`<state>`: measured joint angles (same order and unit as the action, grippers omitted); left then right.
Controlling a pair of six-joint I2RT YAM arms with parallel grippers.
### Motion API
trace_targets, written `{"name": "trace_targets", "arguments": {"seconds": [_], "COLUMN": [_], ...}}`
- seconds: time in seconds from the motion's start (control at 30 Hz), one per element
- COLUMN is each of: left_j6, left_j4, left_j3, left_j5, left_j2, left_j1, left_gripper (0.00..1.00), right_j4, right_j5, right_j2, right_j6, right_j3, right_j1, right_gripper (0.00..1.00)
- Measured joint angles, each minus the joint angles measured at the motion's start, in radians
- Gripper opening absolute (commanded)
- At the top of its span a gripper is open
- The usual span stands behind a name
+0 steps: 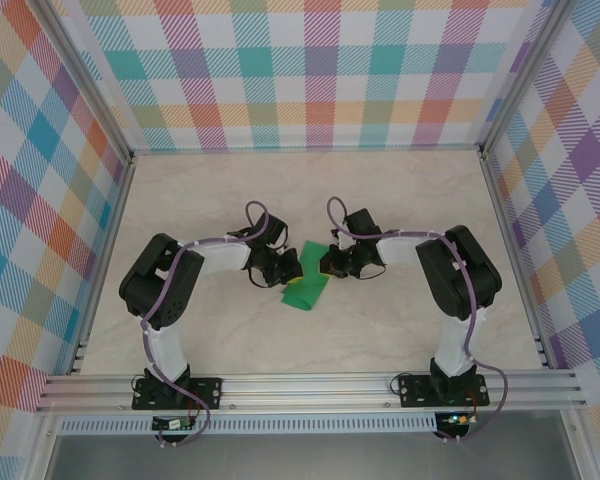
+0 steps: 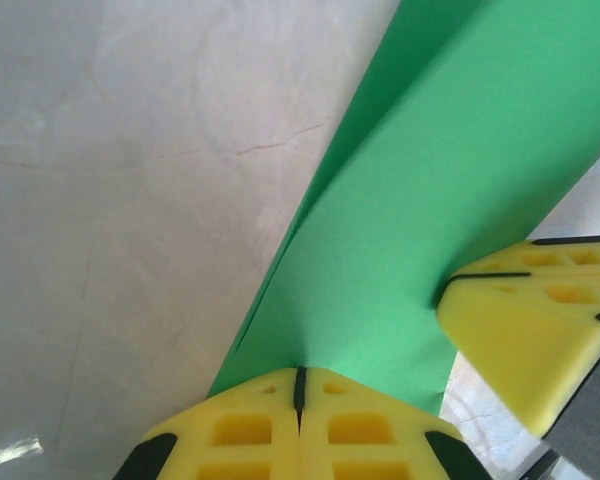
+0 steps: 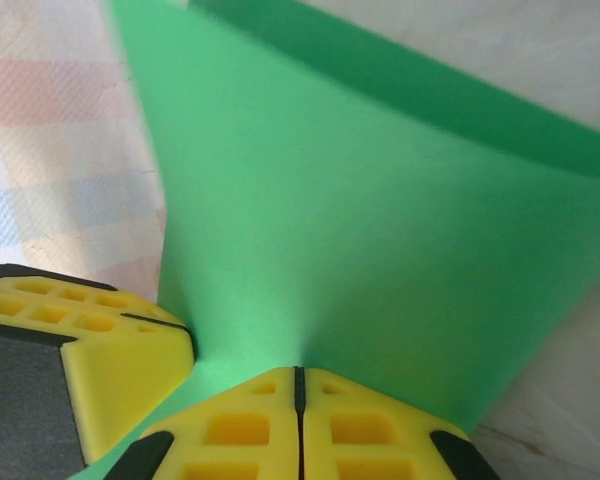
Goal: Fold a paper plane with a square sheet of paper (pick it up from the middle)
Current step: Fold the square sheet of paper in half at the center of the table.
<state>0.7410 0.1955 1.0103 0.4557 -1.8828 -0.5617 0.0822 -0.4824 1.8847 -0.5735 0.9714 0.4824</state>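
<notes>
The left gripper [image 2: 300,378] is closed, its yellow, honeycomb-moulded pads meeting in a thin seam on the edge of the sheet [image 2: 450,150]; the matte green paper runs away from those fingertips as a long smooth band, doubled, a second layer gaping open along its left side. The right gripper [image 3: 300,375] is clamped on the sheet too, pads flush; from its tips the paper fans out wide and flat, with a folded flap across the far end. Each gripper's blunt yellow finger sits just beside the other's tips, against the paper. Past the fingers lies the pale, faintly veined table [image 1: 400,190]; whether the sheet's free end touches it cannot be told.
</notes>
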Motion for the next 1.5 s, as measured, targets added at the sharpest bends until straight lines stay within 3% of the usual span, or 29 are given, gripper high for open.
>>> {"name": "trace_targets", "arguments": {"seconds": [0.23,0.37,0.5,0.7,0.93,1.33,1.5], "left_j6": [0.000,0.000,0.000,0.000,0.000,0.000,0.000], "left_j4": [-0.020,-0.020,-0.019,-0.019,-0.019,-0.023,-0.027], "left_j3": [-0.013,-0.013,-0.013,-0.013,-0.013,-0.015,-0.017], "left_j5": [0.000,-0.001,-0.001,-0.001,-0.001,0.000,0.000], "left_j2": [0.001,0.002,0.003,0.003,0.002,0.002,0.002], "left_j1": [0.000,0.000,0.000,0.000,0.000,0.000,0.000], "left_gripper": [0.00,0.00,0.00,0.00,0.00,0.00,0.00], "right_j4": [0.068,0.099,0.070,0.030,0.033,0.045,0.087], "right_j5": [0.091,0.153,0.128,0.038,0.029,0.105,0.216], "right_j2": [-0.048,-0.119,-0.181,-0.056,0.027,0.026,-0.005], "right_j6": [-0.006,-0.013,-0.016,-0.017,-0.018,-0.055,-0.079], "right_j3": [-0.008,-0.008,0.002,0.095,0.099,0.074,0.084], "right_j1": [-0.086,-0.080,-0.027,0.034,0.008,-0.073,-0.087], "right_gripper": [0.07,0.07,0.08,0.07,0.07,0.06,0.07]}}
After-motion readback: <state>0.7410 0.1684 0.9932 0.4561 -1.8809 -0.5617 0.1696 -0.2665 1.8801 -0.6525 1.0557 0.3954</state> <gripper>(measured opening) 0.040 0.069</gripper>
